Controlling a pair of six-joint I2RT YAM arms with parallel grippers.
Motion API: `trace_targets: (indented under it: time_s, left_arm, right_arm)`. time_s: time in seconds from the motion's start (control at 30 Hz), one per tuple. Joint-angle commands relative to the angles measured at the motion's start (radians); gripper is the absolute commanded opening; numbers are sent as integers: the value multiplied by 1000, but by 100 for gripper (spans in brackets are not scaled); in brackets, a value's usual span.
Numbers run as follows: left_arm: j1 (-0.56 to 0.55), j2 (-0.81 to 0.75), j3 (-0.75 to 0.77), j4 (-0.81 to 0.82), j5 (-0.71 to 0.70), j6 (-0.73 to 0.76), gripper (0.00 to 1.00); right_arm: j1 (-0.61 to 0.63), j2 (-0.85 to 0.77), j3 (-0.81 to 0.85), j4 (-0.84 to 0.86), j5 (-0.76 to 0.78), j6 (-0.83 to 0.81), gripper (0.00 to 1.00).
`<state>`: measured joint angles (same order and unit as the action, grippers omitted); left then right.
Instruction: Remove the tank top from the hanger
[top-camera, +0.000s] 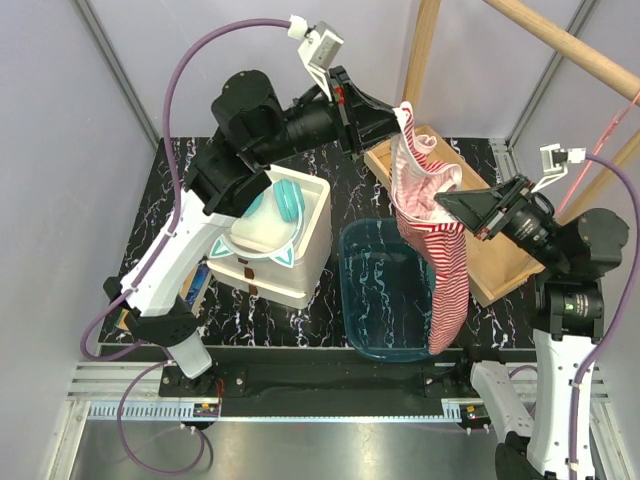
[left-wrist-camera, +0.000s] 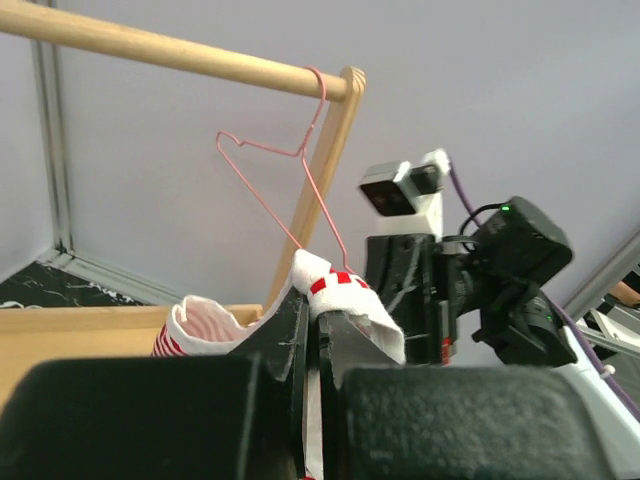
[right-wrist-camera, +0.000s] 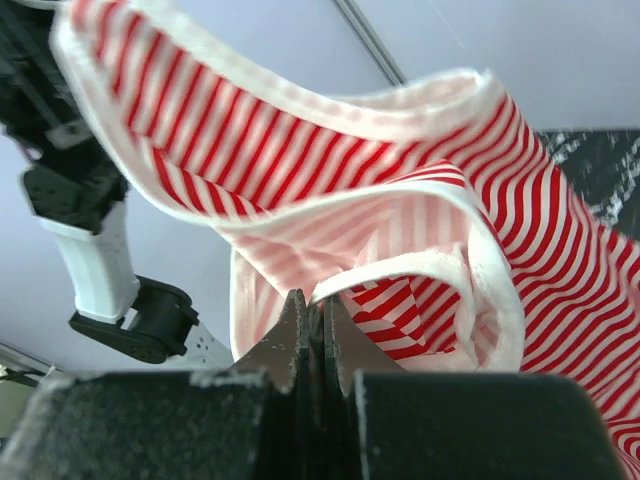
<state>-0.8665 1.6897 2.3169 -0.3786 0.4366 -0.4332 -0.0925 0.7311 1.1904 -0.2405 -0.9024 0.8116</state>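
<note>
The red-and-white striped tank top (top-camera: 440, 262) hangs between my two grippers above the blue tub (top-camera: 378, 300). My left gripper (top-camera: 398, 122) is shut on a white-edged shoulder strap (left-wrist-camera: 345, 292), pinched between its fingertips. My right gripper (top-camera: 447, 205) is shut on a folded edge of the tank top (right-wrist-camera: 420, 220) lower down. The pink wire hanger (left-wrist-camera: 290, 185) hangs by its hook from the wooden pole (left-wrist-camera: 170, 48). Its upper wires are bare and its lower part is hidden behind the strap. In the top view the hanger (top-camera: 603, 133) shows as a thin pink line to the right, apart from the garment.
A white box (top-camera: 300, 245) with white and teal items on it stands left of the tub. A wooden tray (top-camera: 500, 262) lies behind the garment. Wooden rack poles (top-camera: 560, 40) cross the upper right, with an upright (top-camera: 421, 50) at the back.
</note>
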Motion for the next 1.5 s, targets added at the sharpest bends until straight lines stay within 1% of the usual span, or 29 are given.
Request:
trace_targets:
  time_s: [0.0, 0.27, 0.37, 0.5, 0.57, 0.63, 0.7, 0.77, 0.8, 0.87, 0.9, 0.97, 1.0, 1.07, 1.1, 1.17, 1.2, 1.23, 1.27, 1.3, 1.37, 1.4, 1.47]
  left_arm:
    - [35, -36, 21, 70, 5, -2, 0]
    - [80, -16, -33, 69, 73, -41, 0]
    - [89, -18, -82, 69, 91, -45, 0]
    - [87, 5, -165, 67, 111, -61, 0]
    - [89, 53, -191, 63, 137, -71, 0]
    - [89, 85, -200, 44, 155, -81, 0]
    - [87, 125, -229, 34, 159, -84, 0]
    - [78, 137, -263, 24, 145, -73, 0]
    - [74, 136, -310, 17, 131, -44, 0]
    - [57, 111, -370, -31, 26, 2, 0]
    - [49, 104, -433, -49, -71, 58, 0]
    - [35, 84, -493, -103, -160, 102, 0]
    - [35, 79, -548, -118, -236, 125, 0]
    - [35, 73, -605, -137, -283, 129, 0]
    - [34, 71, -654, -135, -298, 122, 0]
    - [20, 77, -688, -135, -317, 114, 0]
    - [11, 93, -705, -135, -347, 111, 0]
    - [-8, 102, -708, -135, -361, 113, 0]
    - [-18, 114, -705, -134, -377, 113, 0]
    - [-26, 125, -696, -137, -404, 114, 0]
    - [-46, 149, -688, -141, -427, 113, 0]
    - [-49, 157, -685, -140, -433, 111, 0]
    - [-52, 172, -683, -141, -460, 103, 0]
  right_arm:
    - [-3, 22, 95, 139, -13, 70, 0]
    - [-3, 44, 91, 152, 8, 49, 0]
    - [-3, 42, 42, 150, 28, 25, 0]
    - [-3, 24, -90, 144, 68, -3, 0]
    - [-3, 4, -148, 127, 98, -34, 0]
    - [-3, -7, -175, 67, 129, -86, 0]
    - [-3, -28, -201, -1, 160, -123, 0]
    - [-3, -53, -233, -31, 169, -161, 0]
    - [-3, -59, -250, -49, 168, -173, 0]
    - [-3, -77, -303, -56, 158, -170, 0]
    - [-1, -84, -322, -63, 152, -166, 0]
    - [4, -107, -375, -72, 151, -160, 0]
    - [10, -113, -391, -83, 158, -170, 0]
    - [39, -113, -408, -132, 197, -199, 0]
    - [57, -105, -410, -185, 241, -236, 0]
    - [153, -73, -425, -226, 302, -259, 0]
    - [193, -59, -429, -255, 385, -272, 0]
    - [280, -46, -449, -263, 429, -270, 0]
    - [322, -20, -462, -261, 471, -266, 0]
    - [358, -9, -474, -261, 549, -252, 0]
    - [449, 14, -511, -255, 623, -233, 0]
    - [471, 14, -525, -249, 679, -215, 0]
    - [491, 1, -572, -227, 721, -200, 0]
